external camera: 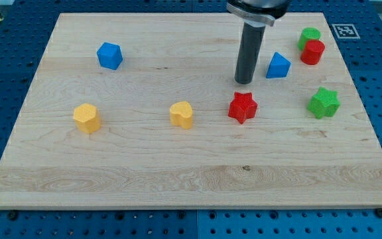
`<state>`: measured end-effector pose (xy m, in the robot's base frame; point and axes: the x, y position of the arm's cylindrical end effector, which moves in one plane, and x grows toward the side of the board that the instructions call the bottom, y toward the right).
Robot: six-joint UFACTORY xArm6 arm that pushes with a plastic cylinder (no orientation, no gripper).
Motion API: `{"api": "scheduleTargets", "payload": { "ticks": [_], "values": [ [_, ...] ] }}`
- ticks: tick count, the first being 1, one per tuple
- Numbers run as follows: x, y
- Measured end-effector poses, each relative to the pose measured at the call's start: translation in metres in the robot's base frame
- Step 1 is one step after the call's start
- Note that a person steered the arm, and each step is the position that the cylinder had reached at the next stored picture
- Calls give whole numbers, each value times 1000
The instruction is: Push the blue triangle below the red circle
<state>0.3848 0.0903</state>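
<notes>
**Blue triangle sitting just left of the red circle, my tip close beside it**

The blue triangle [278, 66] is lying near the worktop's [144, 172] top right corner, left of and slightly lower than the red circle [312, 52], with a small gap between them. The red circle is touching a green block [309, 36] just above it, whose shape I cannot make out. My tip [245, 81] is resting on the wood just left of the blue triangle, a little lower, not touching it. There is no hand on this arm, only the dark rod, so nothing is being held. A red star [242, 107] is sitting just below my tip. A green star [323, 102] is lying below the red circle. Further left, a yellow heart [182, 114], a yellow hexagon [86, 117] and a blue cube [109, 55] are lying well apart.
</notes>
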Motion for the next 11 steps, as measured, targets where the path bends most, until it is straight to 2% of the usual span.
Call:
{"api": "scheduleTargets", "payload": {
  "ticks": [1, 2, 3, 4, 5, 6, 7, 9, 11],
  "values": [
    [-20, 4],
    [-35, 49],
    [-27, 102],
    [-4, 96],
    [18, 56],
    [41, 60],
    [37, 86],
    [-15, 98],
    [24, 94]
  ]
}}
